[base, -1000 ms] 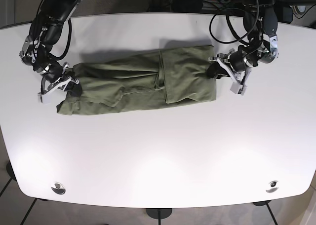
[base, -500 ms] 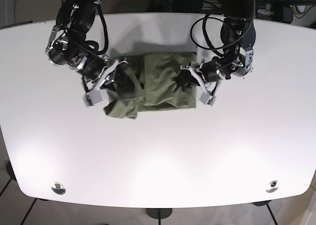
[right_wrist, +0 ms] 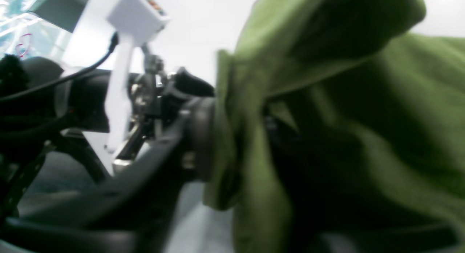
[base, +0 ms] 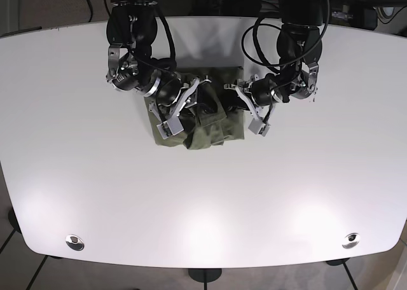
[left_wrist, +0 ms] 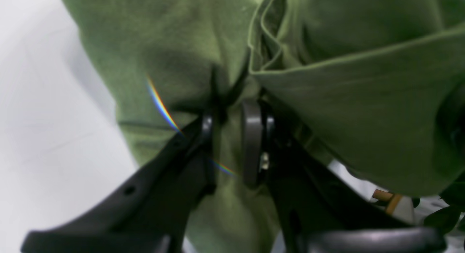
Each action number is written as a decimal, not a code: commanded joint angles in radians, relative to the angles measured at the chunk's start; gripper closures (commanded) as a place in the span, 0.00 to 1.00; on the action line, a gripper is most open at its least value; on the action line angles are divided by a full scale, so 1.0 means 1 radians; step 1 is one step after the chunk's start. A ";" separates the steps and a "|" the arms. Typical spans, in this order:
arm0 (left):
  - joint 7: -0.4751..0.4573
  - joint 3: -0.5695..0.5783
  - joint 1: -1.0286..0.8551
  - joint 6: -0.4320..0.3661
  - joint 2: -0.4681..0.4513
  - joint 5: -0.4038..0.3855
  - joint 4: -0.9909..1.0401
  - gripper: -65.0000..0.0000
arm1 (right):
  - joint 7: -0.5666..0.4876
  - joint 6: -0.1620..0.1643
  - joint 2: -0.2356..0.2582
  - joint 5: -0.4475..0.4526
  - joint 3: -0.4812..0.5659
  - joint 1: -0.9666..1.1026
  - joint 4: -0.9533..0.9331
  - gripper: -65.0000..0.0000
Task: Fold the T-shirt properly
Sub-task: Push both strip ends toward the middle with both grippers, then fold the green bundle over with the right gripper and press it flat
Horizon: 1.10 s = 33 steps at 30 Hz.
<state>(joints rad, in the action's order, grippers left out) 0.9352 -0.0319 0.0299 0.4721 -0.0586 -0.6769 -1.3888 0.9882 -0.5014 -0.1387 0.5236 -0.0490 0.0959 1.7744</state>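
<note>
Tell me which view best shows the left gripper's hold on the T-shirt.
Left wrist: the left gripper sits close up, shut on a pinch of T-shirt fabric. Base shows both arms and the bunched shirt, grip hidden. Right wrist shows mainly the right gripper clamping fabric, blurred.

You see the green T-shirt [base: 210,121] bunched into a compact heap on the far middle of the white table [base: 203,207]. Right gripper [base: 191,102] sits on its left side, left gripper [base: 236,94] on its right, both buried in cloth, jaws hidden.
</note>
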 commanded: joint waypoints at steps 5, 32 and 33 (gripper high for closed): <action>0.006 -0.251 -0.035 0.010 -0.030 -0.007 -0.254 0.88 | -0.019 -0.007 -0.006 0.016 0.067 -0.046 0.015 0.21; 0.000 -0.374 -0.213 0.012 -0.277 0.003 -0.447 0.88 | -0.016 0.086 0.090 0.033 0.274 0.058 0.094 0.20; 0.000 -0.345 -0.201 0.012 -0.278 0.003 -0.462 0.88 | -0.016 0.086 0.106 0.051 0.271 0.051 0.095 0.20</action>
<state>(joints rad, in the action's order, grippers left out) 0.9543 -0.3630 -0.1844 0.4801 -0.3233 -0.6582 -1.8278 1.0023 -0.4091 -0.0322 0.5583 0.2272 0.1635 1.8488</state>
